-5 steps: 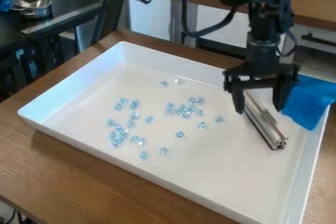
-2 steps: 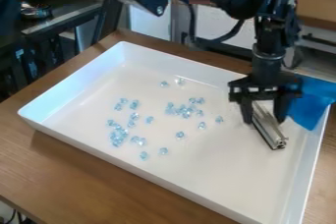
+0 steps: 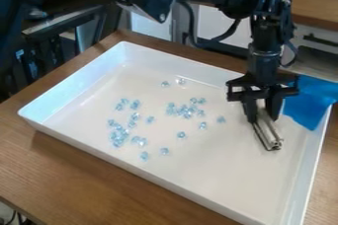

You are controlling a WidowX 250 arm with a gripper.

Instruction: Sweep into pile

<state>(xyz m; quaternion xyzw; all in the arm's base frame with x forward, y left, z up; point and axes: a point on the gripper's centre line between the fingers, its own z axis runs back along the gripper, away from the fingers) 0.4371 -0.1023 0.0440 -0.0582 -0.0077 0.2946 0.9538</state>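
Fingers (image 3: 250, 113) of the black gripper (image 3: 263, 119) are gripping a silver metal bar (image 3: 269, 134) in the camera view, one finger bearing on each side. The bar is lying slantwise in the right part of the white tray (image 3: 218, 172), its near end projecting from between the fingertips. The gripper is pointing downward. Clear bluish beads (image 3: 119, 136) are lying to the left of the bar, apart from it: one cluster is occupying the tray's left part, another is occupying the middle, and single beads are lying around both. A blue cloth (image 3: 309, 104) is overhanging the tray's far right edge. A wooden table (image 3: 79, 179) is supporting the tray.
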